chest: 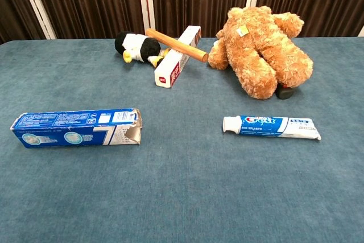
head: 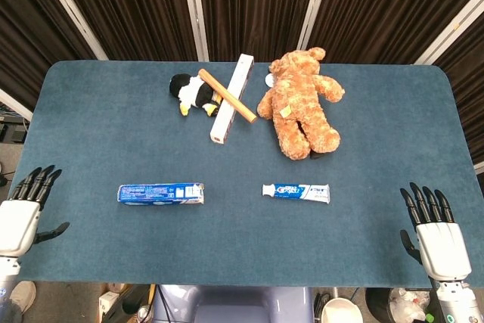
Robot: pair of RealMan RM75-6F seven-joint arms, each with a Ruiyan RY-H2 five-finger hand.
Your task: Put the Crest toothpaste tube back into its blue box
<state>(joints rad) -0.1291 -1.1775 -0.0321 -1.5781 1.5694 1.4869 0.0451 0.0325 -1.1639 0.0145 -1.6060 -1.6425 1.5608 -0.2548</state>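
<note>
Both robot hand (head: 18, 221) (head: 439, 238) palms spread, empty
</note>
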